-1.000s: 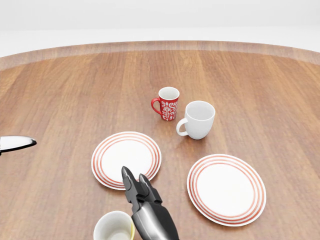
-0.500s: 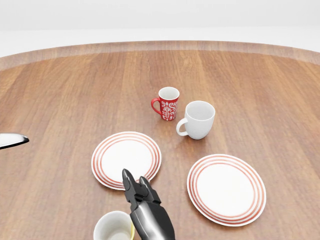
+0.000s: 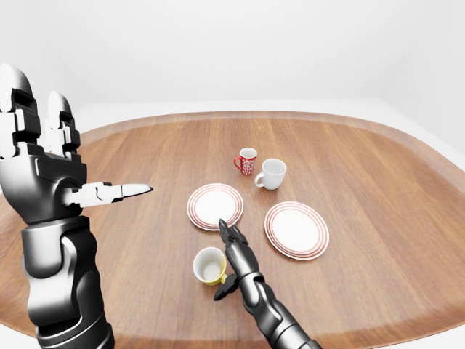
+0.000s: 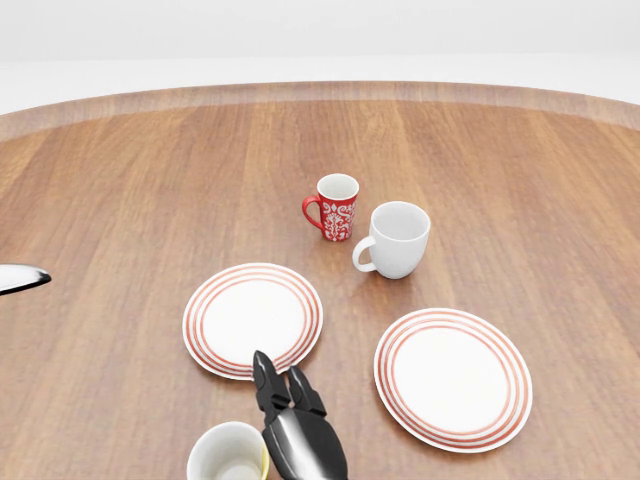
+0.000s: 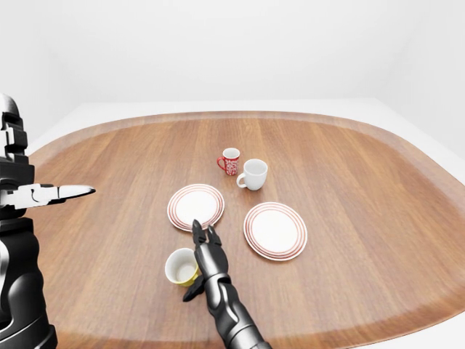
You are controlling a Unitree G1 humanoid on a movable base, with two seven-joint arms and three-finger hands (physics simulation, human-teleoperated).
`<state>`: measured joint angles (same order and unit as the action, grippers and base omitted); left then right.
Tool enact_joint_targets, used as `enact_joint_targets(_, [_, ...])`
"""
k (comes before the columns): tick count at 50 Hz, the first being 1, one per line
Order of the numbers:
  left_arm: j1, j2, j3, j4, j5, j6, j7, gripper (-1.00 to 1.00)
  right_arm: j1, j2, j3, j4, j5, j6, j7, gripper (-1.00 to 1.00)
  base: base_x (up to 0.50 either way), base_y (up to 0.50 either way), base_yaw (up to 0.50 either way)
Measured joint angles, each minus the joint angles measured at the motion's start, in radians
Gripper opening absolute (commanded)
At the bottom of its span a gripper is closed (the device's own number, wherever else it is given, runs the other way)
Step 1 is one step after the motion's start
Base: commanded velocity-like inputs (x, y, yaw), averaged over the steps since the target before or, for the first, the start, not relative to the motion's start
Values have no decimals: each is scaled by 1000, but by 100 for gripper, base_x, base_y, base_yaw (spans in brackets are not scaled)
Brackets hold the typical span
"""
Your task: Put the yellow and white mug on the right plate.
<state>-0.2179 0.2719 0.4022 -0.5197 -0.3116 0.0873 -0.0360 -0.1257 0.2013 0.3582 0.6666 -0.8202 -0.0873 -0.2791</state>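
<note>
Left-eye view: an oval wooden table [image 3: 378,218] is being shown in a white room. The left hand [image 3: 43,163] is being held raised, fingers spread. The yellow and white mug [image 3: 209,265] is being flanked by the right hand [image 3: 236,251], fingers extended, ungripped. The left plate [image 3: 215,206], red mug [image 3: 246,161], white mug [image 3: 270,174] and right plate [image 3: 296,229] are being left unobstructed.

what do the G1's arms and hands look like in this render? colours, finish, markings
Both arms are glossy dark grey to black segmented shells with a metallic sheen. The left hand has blocky dark knuckle segments and pale silver fingers, one tapering to a point. The right hand is slimmer and all black, with pointed fingertips. No cables, sleeves or markings show.
</note>
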Motion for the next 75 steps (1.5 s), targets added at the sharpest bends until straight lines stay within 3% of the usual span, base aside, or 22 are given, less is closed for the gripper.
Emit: enact_joint_targets(75, [-11,15,25,-105,-39,0,13,100,42,10,38,-78,-21,0,31,100,0,0,0])
